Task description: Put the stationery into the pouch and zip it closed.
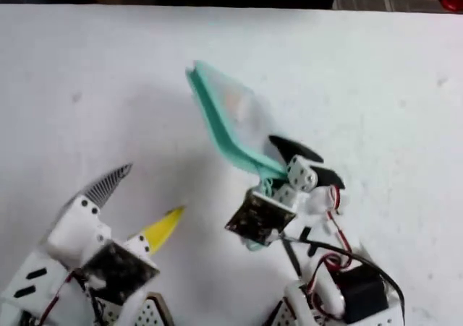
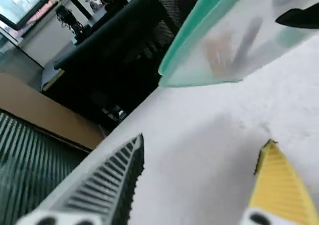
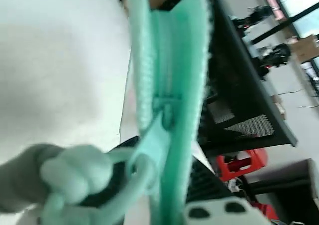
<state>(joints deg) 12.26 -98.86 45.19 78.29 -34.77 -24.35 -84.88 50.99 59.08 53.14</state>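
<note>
Zipping step judged in hand: pouch (image 1: 228, 116) held tilted above worktop (image 1: 376, 87), its end clamped in right gripper (image 1: 293, 170) jaws beside zip pull (image 3: 154, 130); stationery (image 2: 234, 45) seen inside. Nearby, left gripper (image 1: 153, 189) jaws apart, empty. Next: pull to be gripped, drawn along.

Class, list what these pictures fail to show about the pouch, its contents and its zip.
- Left wrist view: the frosted wall of the pouch blurs the stationery inside; items unidentifiable.
- Right wrist view: ends of the zip run off the edges; how far it is shut, unclear.
- High view: right gripper covers the pouch's near end.
</note>
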